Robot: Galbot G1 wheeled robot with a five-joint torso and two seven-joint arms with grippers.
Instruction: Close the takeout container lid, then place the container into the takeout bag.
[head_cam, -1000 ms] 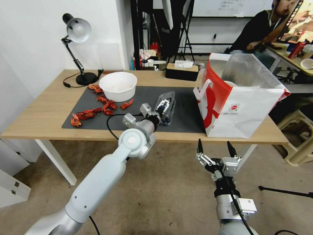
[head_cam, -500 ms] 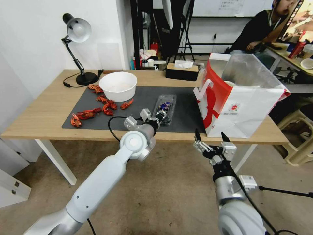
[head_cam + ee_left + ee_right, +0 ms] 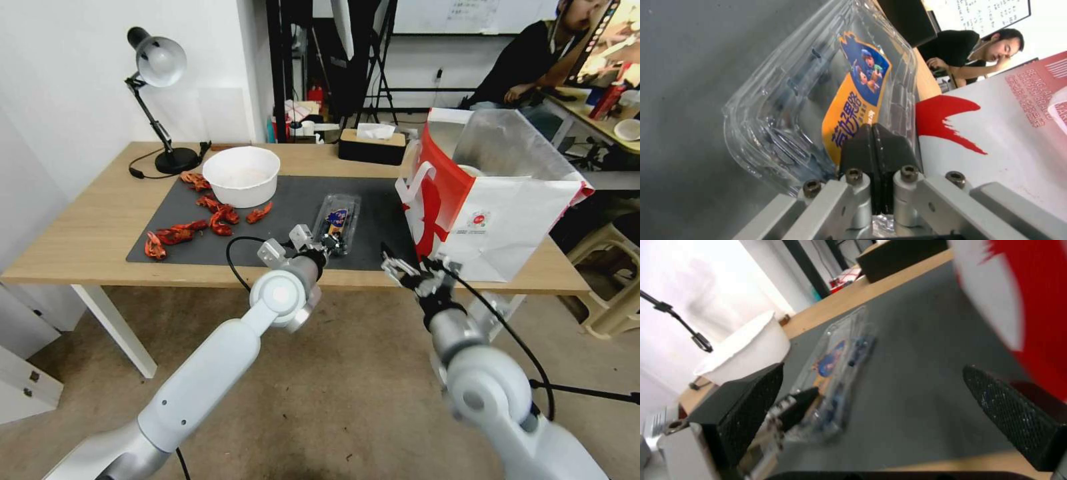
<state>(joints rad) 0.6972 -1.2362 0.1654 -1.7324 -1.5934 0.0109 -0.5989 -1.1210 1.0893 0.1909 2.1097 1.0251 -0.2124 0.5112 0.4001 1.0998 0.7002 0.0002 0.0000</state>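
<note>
The clear takeout container [image 3: 335, 223] lies flat on the dark mat with the lid [image 3: 809, 83] down on top, its blue and orange sticker [image 3: 858, 100] facing up. Dark berries show at its near end. My left gripper [image 3: 326, 242] is shut, and its joined fingertips [image 3: 872, 133] press on the lid's near end over the sticker. My right gripper [image 3: 408, 265] is open at the table's front edge, between the container [image 3: 840, 370] and the takeout bag [image 3: 493, 213]. The bag stands upright and open to the right, white with red sides.
A round white bowl [image 3: 241, 175] and red crayfish pieces [image 3: 200, 223] sit on the mat [image 3: 293, 193] to the left. A desk lamp [image 3: 157, 100] stands at the back left, a black tissue box [image 3: 372, 145] at the back centre.
The lid went from tilted up to lying flat on the container under my left gripper. My right arm sank slightly and reached forward to the table's front edge.
</note>
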